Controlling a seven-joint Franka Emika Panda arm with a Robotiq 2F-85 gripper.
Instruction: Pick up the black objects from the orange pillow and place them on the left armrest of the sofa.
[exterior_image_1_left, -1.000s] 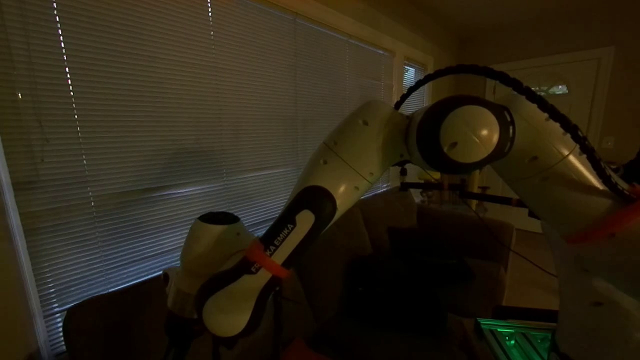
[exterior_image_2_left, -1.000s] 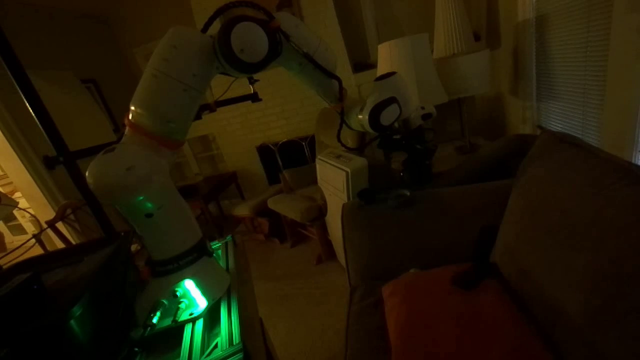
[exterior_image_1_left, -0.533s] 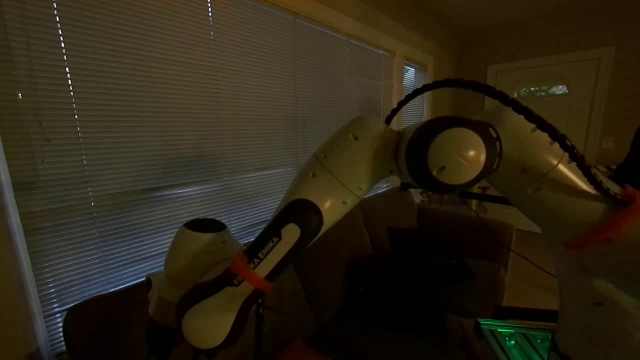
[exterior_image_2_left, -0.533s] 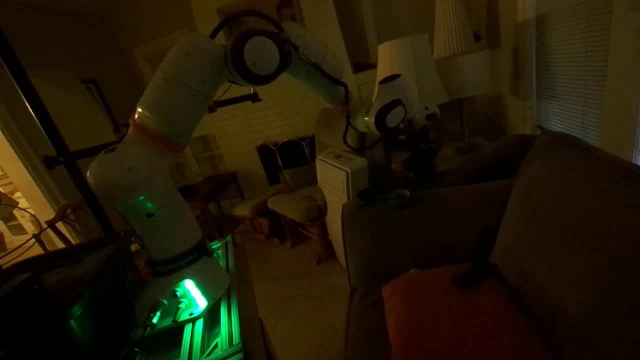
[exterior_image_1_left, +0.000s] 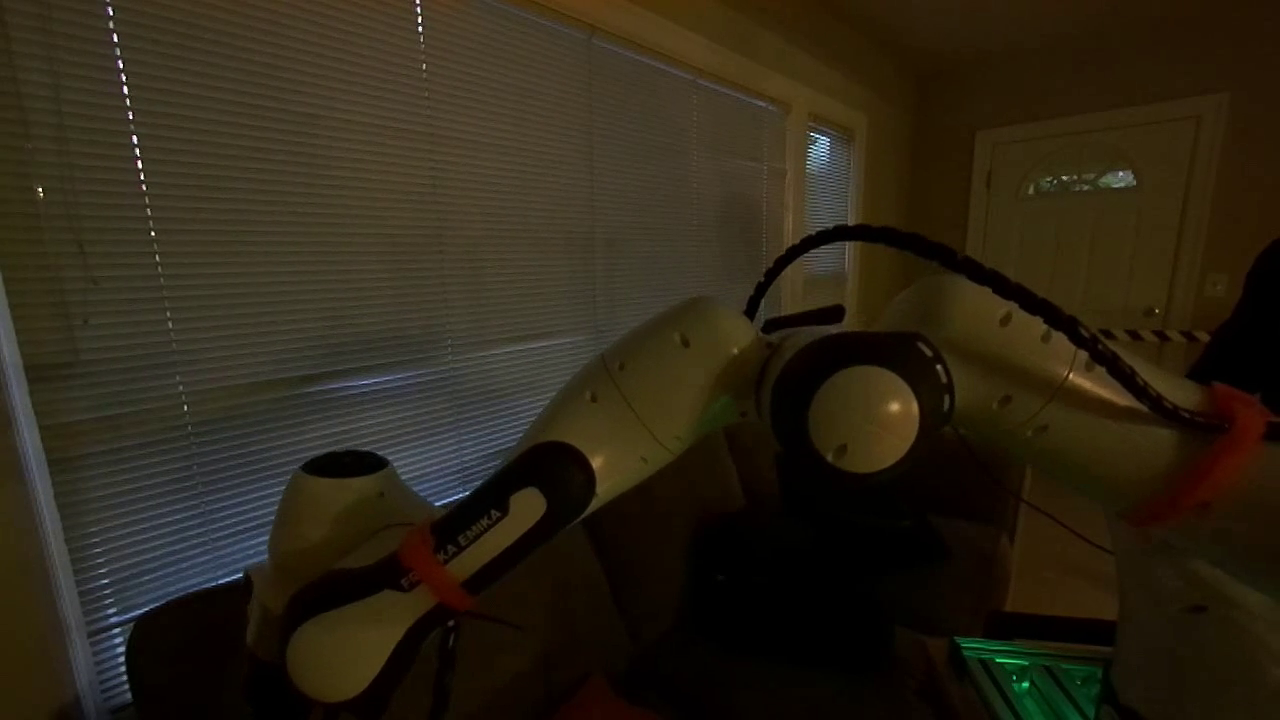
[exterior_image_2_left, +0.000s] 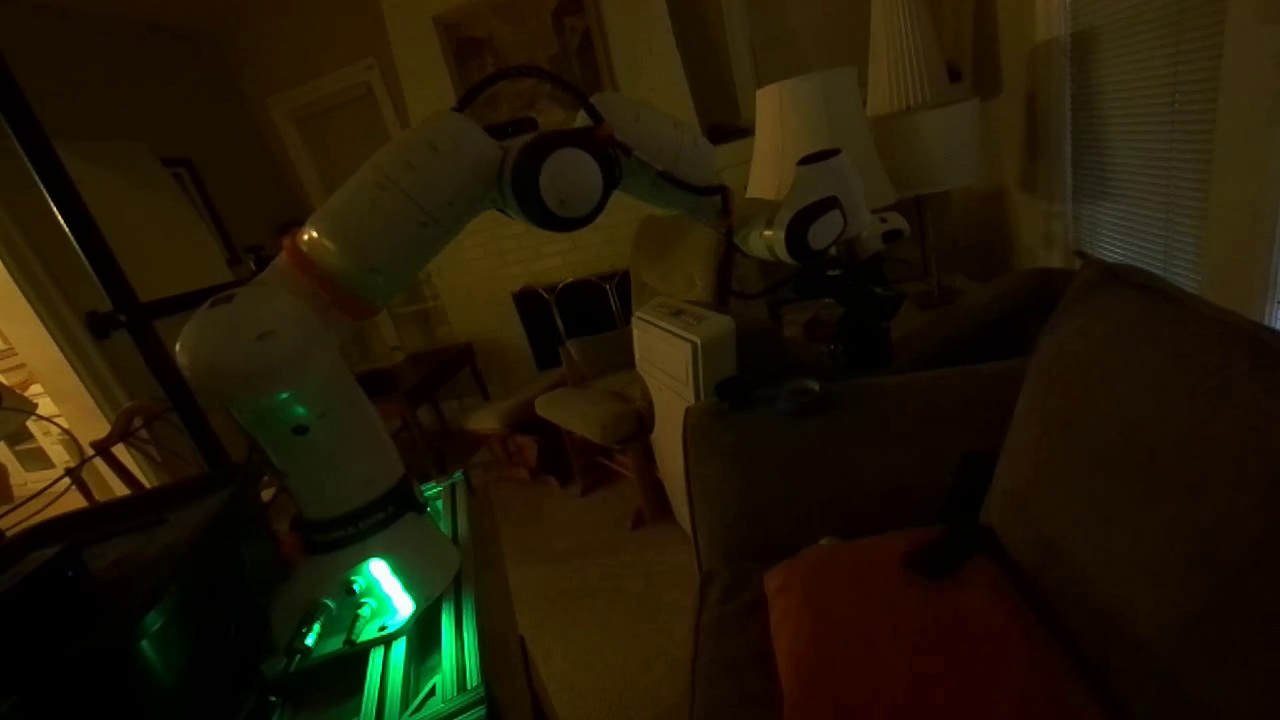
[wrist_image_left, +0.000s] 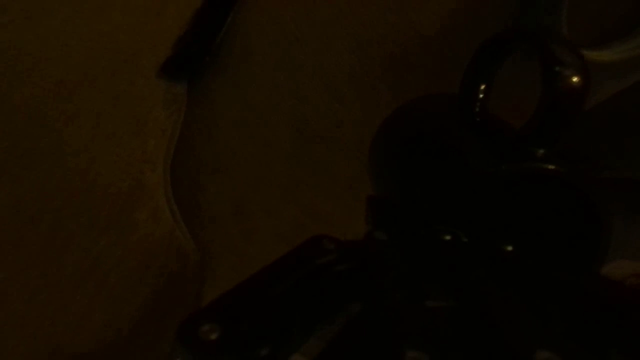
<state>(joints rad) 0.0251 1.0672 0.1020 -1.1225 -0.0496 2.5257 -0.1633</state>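
By our clenched fingers (exterior_image_2_left: 866, 345), black objects (exterior_image_2_left: 738, 391) seem delivered on the armrest (exterior_image_2_left: 850, 440). Lower, a dark shape (exterior_image_2_left: 940, 556) awaits on the orange pillow (exterior_image_2_left: 890, 640).

orange pillow (exterior_image_2_left: 890, 640): on sofa (exterior_image_2_left: 1140, 430) | black object (exterior_image_2_left: 940, 553): at pillow's edge | black shapes (exterior_image_2_left: 735, 392): atop armrest (exterior_image_2_left: 860, 445), number unclear

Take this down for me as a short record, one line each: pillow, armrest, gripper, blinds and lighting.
Pillow: orange pillow on the sofa, with a dark object at its edge, shape unclear
Armrest: armrest with dark objects on top, too dim to identify
Gripper: gripper shut, above or behind the armrest; too dark to tell whether it holds anything
Blinds: blinds lowered
Lighting: very dim room; green light on the robot's base
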